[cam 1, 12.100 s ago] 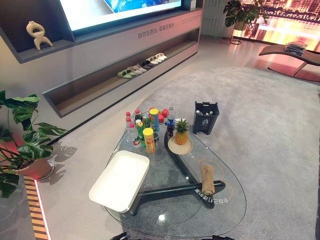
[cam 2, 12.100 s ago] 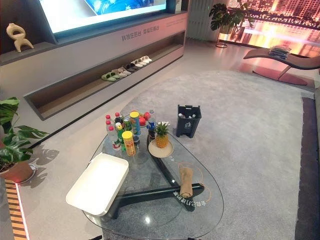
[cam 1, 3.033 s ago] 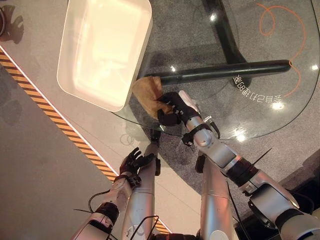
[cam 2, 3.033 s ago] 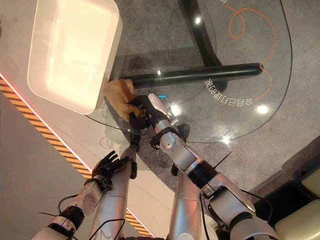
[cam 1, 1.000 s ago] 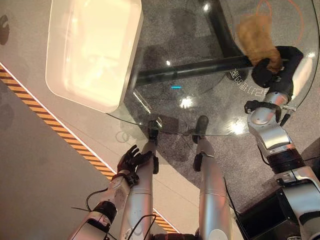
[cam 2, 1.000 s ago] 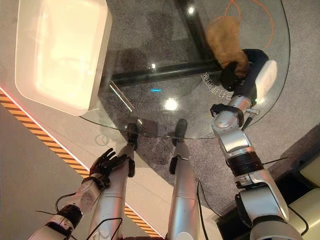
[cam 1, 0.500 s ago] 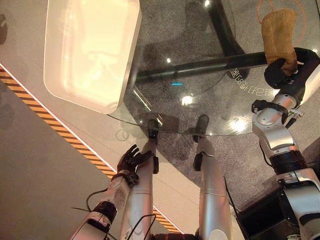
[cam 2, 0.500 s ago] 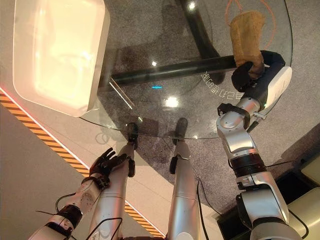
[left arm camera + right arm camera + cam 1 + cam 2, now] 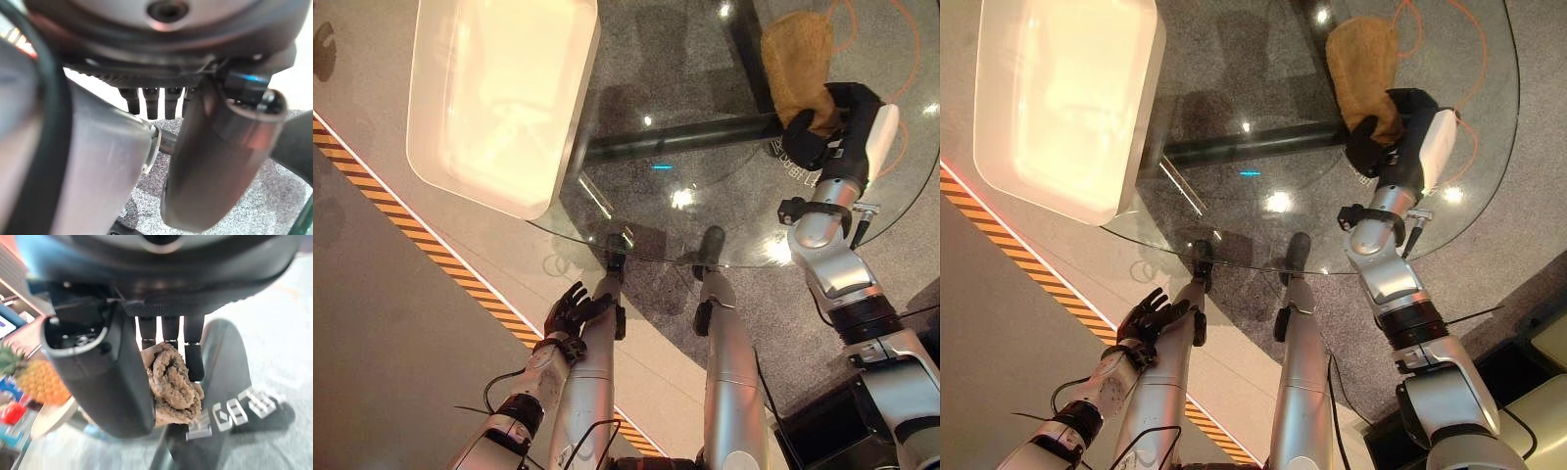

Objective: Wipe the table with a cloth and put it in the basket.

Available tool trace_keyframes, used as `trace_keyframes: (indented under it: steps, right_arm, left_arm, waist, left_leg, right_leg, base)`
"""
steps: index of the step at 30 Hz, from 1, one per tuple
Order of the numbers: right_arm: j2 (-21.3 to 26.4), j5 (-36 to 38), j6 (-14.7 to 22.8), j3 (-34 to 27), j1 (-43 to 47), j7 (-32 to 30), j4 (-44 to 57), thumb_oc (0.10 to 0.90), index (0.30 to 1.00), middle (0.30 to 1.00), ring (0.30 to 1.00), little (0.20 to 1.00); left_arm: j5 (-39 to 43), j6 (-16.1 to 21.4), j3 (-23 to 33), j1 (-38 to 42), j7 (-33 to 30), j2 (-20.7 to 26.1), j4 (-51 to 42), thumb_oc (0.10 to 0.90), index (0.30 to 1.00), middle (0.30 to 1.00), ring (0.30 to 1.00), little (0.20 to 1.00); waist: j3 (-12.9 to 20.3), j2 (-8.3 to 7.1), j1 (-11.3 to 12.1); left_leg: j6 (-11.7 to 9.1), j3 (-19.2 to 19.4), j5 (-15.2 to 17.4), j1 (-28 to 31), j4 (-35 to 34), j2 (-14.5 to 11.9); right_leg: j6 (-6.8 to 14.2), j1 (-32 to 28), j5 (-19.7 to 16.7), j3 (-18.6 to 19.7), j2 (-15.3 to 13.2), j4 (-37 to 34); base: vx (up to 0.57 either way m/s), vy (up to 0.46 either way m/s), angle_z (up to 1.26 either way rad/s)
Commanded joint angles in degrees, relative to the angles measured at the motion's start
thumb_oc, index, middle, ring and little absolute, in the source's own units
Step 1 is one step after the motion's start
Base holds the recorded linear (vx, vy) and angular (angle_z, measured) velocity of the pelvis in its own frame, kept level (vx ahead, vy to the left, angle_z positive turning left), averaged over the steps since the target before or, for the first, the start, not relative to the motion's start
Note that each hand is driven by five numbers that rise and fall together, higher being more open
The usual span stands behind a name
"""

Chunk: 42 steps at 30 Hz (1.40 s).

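Brown cloth (image 9: 795, 57) clutched in right hand (image 9: 822, 122) on glass table (image 9: 636, 117); left hand (image 9: 570, 311) loosely open.

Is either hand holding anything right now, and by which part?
The right hand grips the brown cloth by its near end, on the glass table. The left hand holds nothing.

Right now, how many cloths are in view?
1. The brown cloth lies on the glass table toward its right side, with the right hand curled round its near end. No second cloth shows, including in the white basket.
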<state>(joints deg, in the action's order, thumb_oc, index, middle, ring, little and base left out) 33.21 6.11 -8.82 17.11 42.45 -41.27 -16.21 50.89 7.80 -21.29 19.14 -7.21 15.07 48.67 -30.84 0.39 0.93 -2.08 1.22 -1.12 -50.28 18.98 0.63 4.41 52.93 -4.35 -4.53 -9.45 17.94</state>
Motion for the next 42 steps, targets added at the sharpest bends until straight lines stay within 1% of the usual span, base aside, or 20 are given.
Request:
trace_keyframes:
  steps: [1, 3, 5, 10, 13, 15, 17, 18, 21, 27, 33, 38, 42]
  right_arm:
    - [1.0, -5.5, 2.0, 2.1, -0.1, 5.4, 10.5, 0.100, 0.300, 0.300, 0.300, 0.200]
    - [0.1, -6.4, 1.8, 2.9, -0.6, 7.2, 10.8, 0.100, 0.300, 0.300, 0.300, 0.200]
    - [-1.7, -7.8, 1.4, 5.3, -0.8, 9.7, 10.6, 0.100, 0.300, 0.300, 0.300, 0.200]
    - [-3.1, -7.8, 0.9, 8.2, -0.6, 13.6, 10.8, 0.100, 0.300, 0.300, 0.300, 0.200]
    - [-3.7, -8.2, 1.5, 9.3, -0.7, 16.4, 11.1, 0.100, 0.300, 0.300, 0.300, 0.200]
    - [-3.7, -10.2, 2.3, 12.7, -0.1, 22.3, 12.6, 0.100, 0.300, 0.300, 0.300, 0.200]
    - [-3.7, -10.6, 2.4, 13.1, 0.0, 23.4, 12.8, 0.100, 0.300, 0.300, 0.300, 0.200]
    - [-3.4, -10.6, 2.7, 14.8, 0.7, 25.2, 13.0, 0.100, 0.300, 0.300, 0.300, 0.200]
    - [-3.1, -9.9, 4.2, 17.5, 1.6, 28.0, 13.1, 0.100, 0.300, 0.300, 0.300, 0.200]
    - [-3.4, -8.1, 4.5, 19.3, 1.8, 28.1, 13.1, 0.100, 0.300, 0.300, 0.300, 0.200]
    - [-3.6, -7.7, 4.5, 19.1, 1.1, 25.9, 12.2, 0.100, 0.300, 0.300, 0.300, 0.200]
    - [-3.7, -6.7, 4.8, 17.3, 0.1, 23.4, 11.5, 0.100, 0.300, 0.300, 0.300, 0.200]
    - [-3.6, -6.2, 5.4, 15.3, -1.3, 21.6, 11.3, 0.100, 0.300, 0.300, 0.300, 0.200]
  left_arm:
    - [-1.0, 0.4, 0.8, -8.1, 2.5, -2.5, -1.6, 0.800, 0.900, 0.900, 0.900, 0.900]
    - [-1.0, 0.6, 0.8, -8.1, 2.6, -2.7, -1.4, 0.800, 0.900, 0.900, 0.900, 0.900]
    - [-1.3, 0.9, 0.7, -7.6, 2.7, -3.1, -0.9, 0.800, 0.900, 0.900, 0.900, 0.900]
    - [-1.8, 1.2, 0.6, -7.4, 2.8, -3.1, -0.8, 0.800, 0.900, 0.900, 0.900, 0.900]
    - [-2.1, 1.3, 0.6, -7.5, 2.9, -3.1, -0.7, 0.800, 0.900, 0.900, 0.900, 0.900]
    - [-2.3, 1.2, 0.6, -7.0, 3.3, -2.9, -0.4, 0.800, 0.900, 0.900, 0.900, 0.900]
    - [-2.3, 1.2, 0.6, -6.9, 3.4, -2.8, -0.3, 0.800, 0.900, 0.900, 0.900, 0.900]
    - [-2.4, 1.0, 0.6, -6.7, 3.6, -2.6, -0.2, 0.800, 0.900, 0.900, 0.900, 0.900]
    - [-2.4, 0.4, 0.3, -6.1, 3.6, -2.0, -0.1, 0.800, 0.900, 0.900, 0.900, 0.900]
    - [-2.1, -0.1, 0.3, -5.6, 3.8, -1.2, -0.1, 0.800, 0.900, 0.900, 0.900, 0.900]
    - [-1.7, -0.2, -0.3, -5.0, 3.2, -1.2, -0.4, 0.800, 0.900, 0.900, 0.900, 0.900]
    - [-1.5, 0.1, -0.4, -5.1, 2.9, -1.3, -0.3, 0.800, 0.900, 0.900, 0.900, 0.900]
    - [-1.0, 1.7, -0.3, -5.8, 3.3, -1.2, -1.4, 0.800, 0.900, 0.900, 0.900, 0.900]
  waist:
    - [1.0, 2.08, -0.7]
    - [1.0, 2.08, -0.6]
    - [1.0, 2.06, -0.6]
    - [1.0, 2.11, -0.3]
    - [1.0, 2.10, -0.2]
    - [1.0, 2.10, 0.0]
    - [1.0, 2.12, 0.0]
    - [1.0, 2.14, 0.2]
    - [1.0, 2.08, 0.4]
    - [1.0, 1.84, 0.6]
    - [1.0, 1.85, 0.4]
    - [1.0, 1.85, 0.2]
    - [1.0, 1.89, 0.0]
  left_leg:
    - [2.2, 3.3, 1.0, -0.6, 0.4, 3.8]
    - [2.2, 3.4, 1.0, -0.6, 0.3, 3.8]
    - [2.2, 3.5, 0.9, -0.6, 0.2, 3.7]
    - [2.1, 3.4, 0.7, -0.8, 0.0, 3.7]
    - [2.1, 3.3, 0.5, -0.9, -0.2, 3.8]
    - [2.0, 3.4, 0.3, -1.0, -0.3, 3.8]
    - [2.0, 3.4, 0.3, -1.0, -0.3, 3.7]
    - [1.9, 3.4, 0.3, -1.1, 0.0, 3.7]
    - [1.8, 3.2, 0.3, -1.0, 0.1, 3.7]
    - [1.6, 3.2, 0.2, -0.8, 0.3, 3.6]
    - [1.7, 3.2, 0.3, -0.7, 0.4, 3.6]
    - [1.7, 3.2, 0.3, -0.4, 0.6, 3.5]
    - [1.7, 3.2, 0.4, 0.4, 0.5, 3.5]
  right_leg:
    - [0.3, -1.3, -0.8, -1.8, 4.5, -2.3]
    - [0.3, -1.2, -0.7, -1.8, 4.5, -2.2]
    - [0.2, -1.0, -0.6, -2.0, 4.4, -2.0]
    - [0.2, -0.9, -0.6, -2.2, 4.3, -2.0]
    - [0.2, -0.8, -0.7, -2.3, 4.4, -2.1]
    - [0.2, -0.7, -0.6, -2.6, 4.3, -2.0]
    - [0.2, -0.7, -0.5, -2.6, 4.3, -2.0]
    - [0.2, -0.6, -0.4, -2.7, 4.2, -1.8]
    - [0.3, -0.8, -0.4, -3.1, 4.0, -1.7]
    - [0.3, -1.1, -0.3, -3.4, 4.2, -1.5]
    - [0.3, -0.8, -0.3, -3.3, 4.2, -1.1]
    - [0.3, -1.0, -0.5, -3.1, 4.2, -1.0]
    - [0.2, -1.8, -0.4, -3.1, 4.2, -1.0]
  base:
    - [0.00, 0.000, 0.00]
    - [0.00, 0.000, 0.00]
    - [0.00, 0.000, 0.00]
    - [0.00, 0.000, 0.00]
    - [0.00, 0.000, 0.00]
    - [0.00, 0.000, 0.00]
    - [0.00, -0.012, 0.04]
    - [0.00, -0.018, 0.04]
    - [0.00, -0.033, 0.03]
    - [0.00, -0.026, 0.07]
    - [0.00, -0.005, 0.03]
    - [0.00, 0.000, 0.00]
    - [0.00, 0.000, 0.00]
